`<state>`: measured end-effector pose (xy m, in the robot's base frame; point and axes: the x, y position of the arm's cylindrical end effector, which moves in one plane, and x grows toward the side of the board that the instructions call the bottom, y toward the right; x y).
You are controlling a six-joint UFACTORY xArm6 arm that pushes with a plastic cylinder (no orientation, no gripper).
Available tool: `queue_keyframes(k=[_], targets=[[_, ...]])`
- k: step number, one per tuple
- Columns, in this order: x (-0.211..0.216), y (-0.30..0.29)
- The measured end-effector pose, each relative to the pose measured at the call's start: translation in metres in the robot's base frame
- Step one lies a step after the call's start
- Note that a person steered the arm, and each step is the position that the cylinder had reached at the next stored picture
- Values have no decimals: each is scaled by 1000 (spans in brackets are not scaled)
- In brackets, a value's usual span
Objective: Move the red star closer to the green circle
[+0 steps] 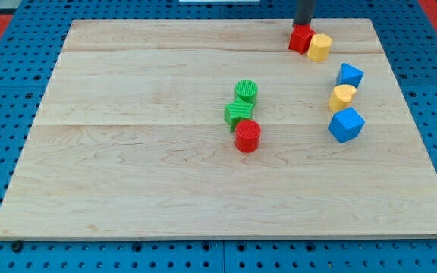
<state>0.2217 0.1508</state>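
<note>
My tip [303,26] comes down from the top edge of the frame, right of centre, as a dark rod. Its lower end sits right at the upper edge of the red star [300,39], touching it or very nearly so; there is no gripper on this arm to spread or close, just the bare rod. The red star lies near the upper right of the wooden board [127,167], and a yellow block [320,47] sits against it on the right.

The green circle [246,91] is near the middle of the board, well apart from the red star, down and to the left of it. Just below it, touching, lies a second green block [238,114], and a red cylinder [247,136] sits against that one's lower right.

Along the right side of the board, from top to bottom, are a blue block [350,75], a smaller yellow block [342,97] and a larger blue block [346,124], close together.
</note>
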Motion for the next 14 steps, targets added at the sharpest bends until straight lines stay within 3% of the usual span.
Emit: queue_keyframes(k=[2, 6, 9, 11, 14], targets=[[-31, 10], [12, 28], [10, -28], [43, -28], [69, -97]])
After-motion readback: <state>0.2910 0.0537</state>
